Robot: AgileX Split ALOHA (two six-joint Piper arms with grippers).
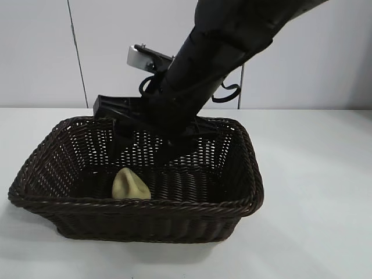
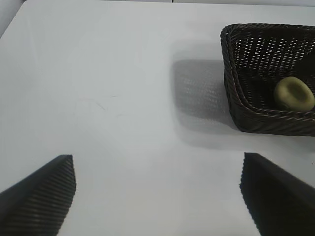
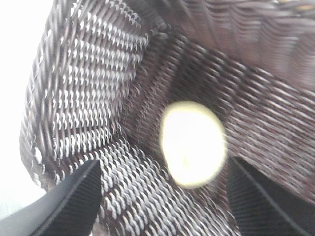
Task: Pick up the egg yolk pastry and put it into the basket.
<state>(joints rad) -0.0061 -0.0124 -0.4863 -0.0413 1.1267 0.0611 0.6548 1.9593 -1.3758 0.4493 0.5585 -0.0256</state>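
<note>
Pastry (image 1: 129,185) lies on the basket (image 1: 35,158) floor, toward 7 o'clock of its inside, near the front wall – free, touching no finger. Right gripper (image 3: 162,196) hangs inside the basket just above the pastry, jaws wide apart, empty. Left gripper (image 2: 157,191) hovers over bare tabletop (image 2: 108,88) – jaws also spread wide, empty; basket off at its 2 o'clock.

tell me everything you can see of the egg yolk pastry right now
The egg yolk pastry is a small pale cream-yellow lump, rounded, with a matte dough-like surface and a shallow dent on top. It lies on the woven floor of the basket, near the front wall, whole and free. The right tool hangs open above it inside the basket, fingers either side, not touching. Nothing else lies in there with it.
</note>
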